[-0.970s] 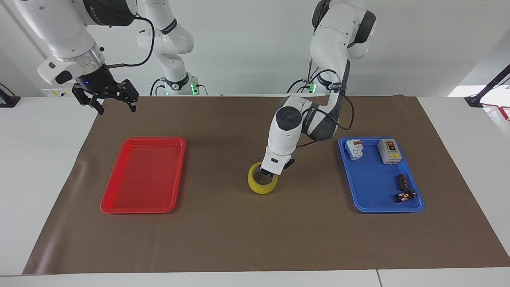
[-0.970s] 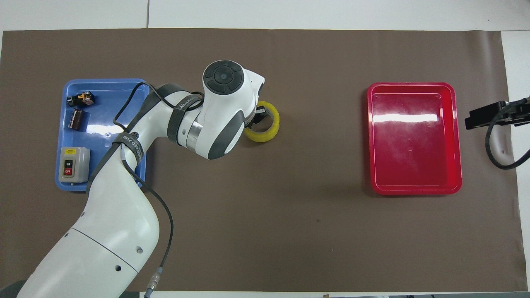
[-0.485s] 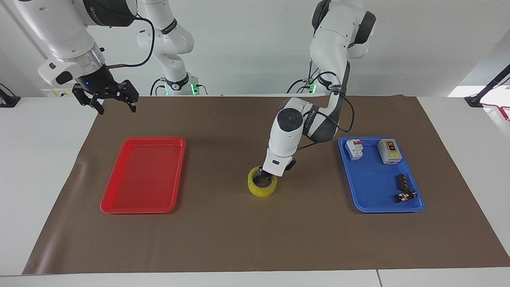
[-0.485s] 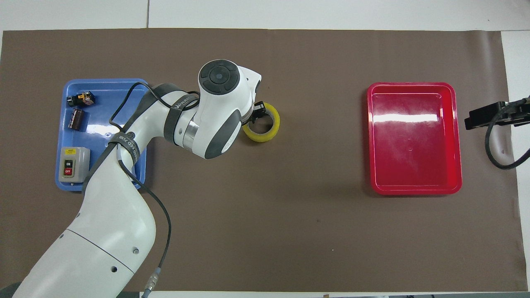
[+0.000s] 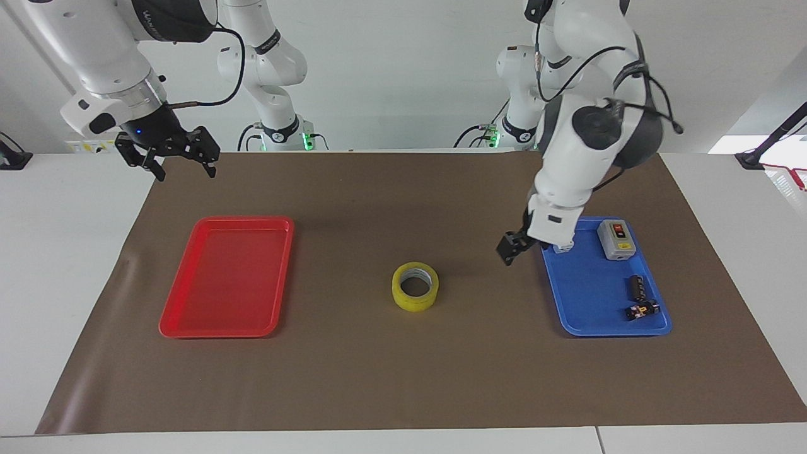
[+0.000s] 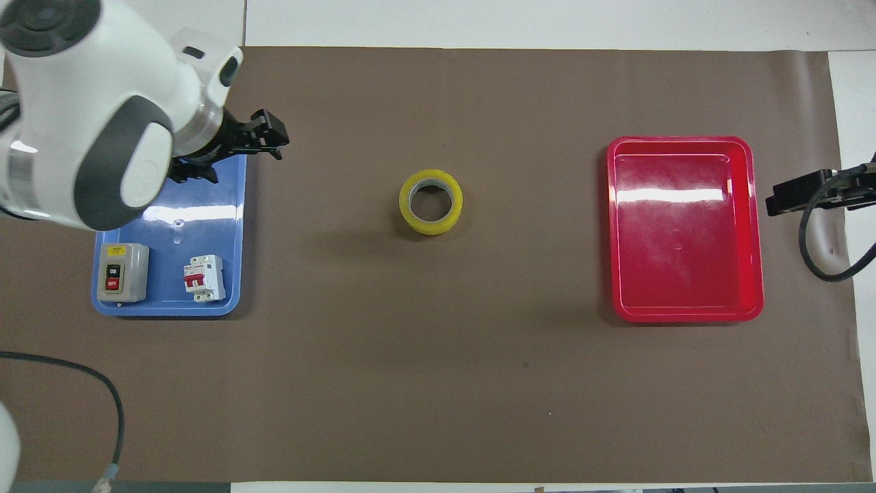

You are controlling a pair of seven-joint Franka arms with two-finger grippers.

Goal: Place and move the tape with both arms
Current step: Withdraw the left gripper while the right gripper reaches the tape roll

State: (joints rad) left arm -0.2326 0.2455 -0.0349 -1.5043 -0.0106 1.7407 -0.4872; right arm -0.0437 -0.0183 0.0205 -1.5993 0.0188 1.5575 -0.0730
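Judging by the tape roll lying free mid-surface, your empty left pincer spread and your right pincer spread beside the red tray, bring the right down around the roll next.

a robotics lab: several white arms round a papered table.

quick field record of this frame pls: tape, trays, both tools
tape: flat on the brown mat, mid-table, free of both tools
red tray: toward the right arm's end, nothing in it
blue tray: toward the left arm's end, holds a switch box and small parts
left tool: open, holding nothing, over the mat beside the blue tray
right tool: open, waiting over the mat's edge
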